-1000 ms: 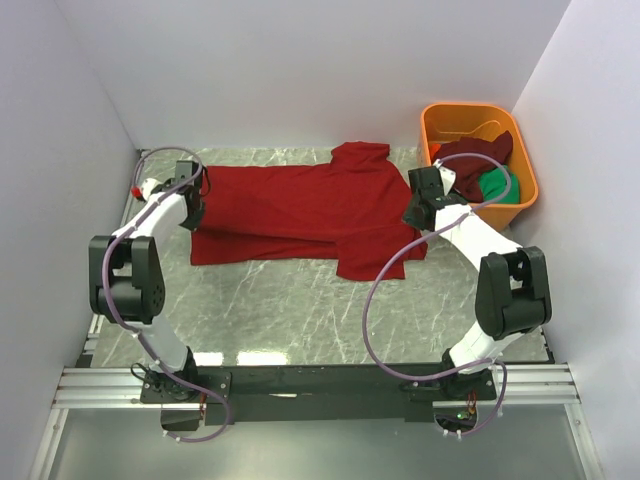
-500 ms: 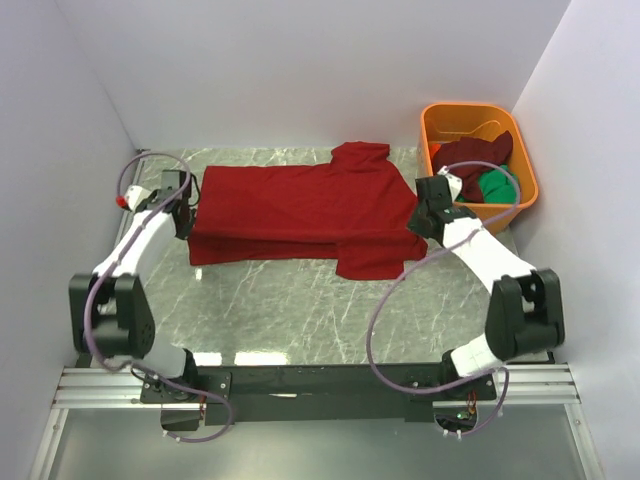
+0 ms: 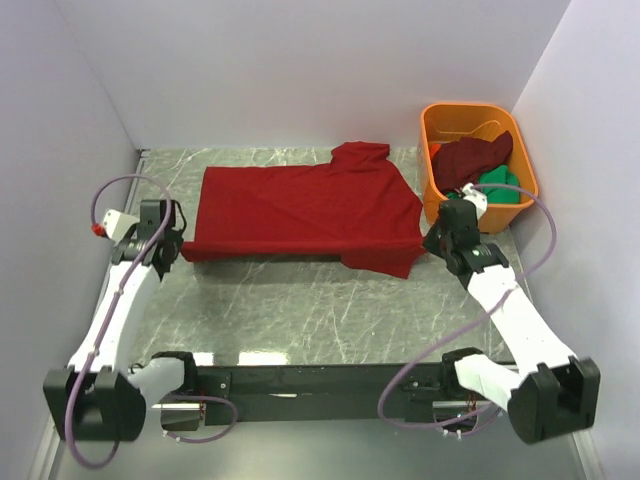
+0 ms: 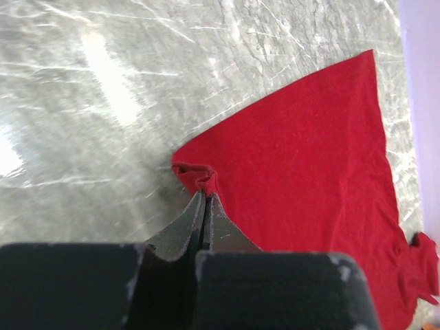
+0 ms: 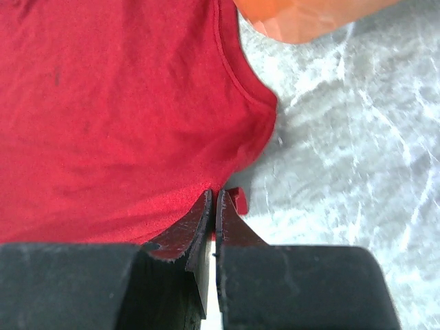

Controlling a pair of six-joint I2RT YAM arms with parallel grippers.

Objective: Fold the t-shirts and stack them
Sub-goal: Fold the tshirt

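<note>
The bright red t-shirt (image 3: 300, 205) lies spread across the back of the marble table, folded lengthwise. My left gripper (image 3: 178, 247) is shut on its near left corner (image 4: 199, 173). My right gripper (image 3: 432, 242) is shut on its near right edge (image 5: 220, 189). Both hold the cloth a little above the table. The dark maroon t-shirt (image 3: 475, 158) and the green t-shirt (image 3: 498, 185) lie bunched in the orange tub (image 3: 437, 122) at the back right.
The orange tub stands right behind my right gripper and shows at the top of the right wrist view (image 5: 309, 17). White walls close in the left, back and right sides. Bare marble (image 3: 300, 310) lies in front of the shirt.
Both grippers have pulled back toward the near side and outward, drawing the red shirt's near edge with them. The shirt now lies stretched flatter and wider.
</note>
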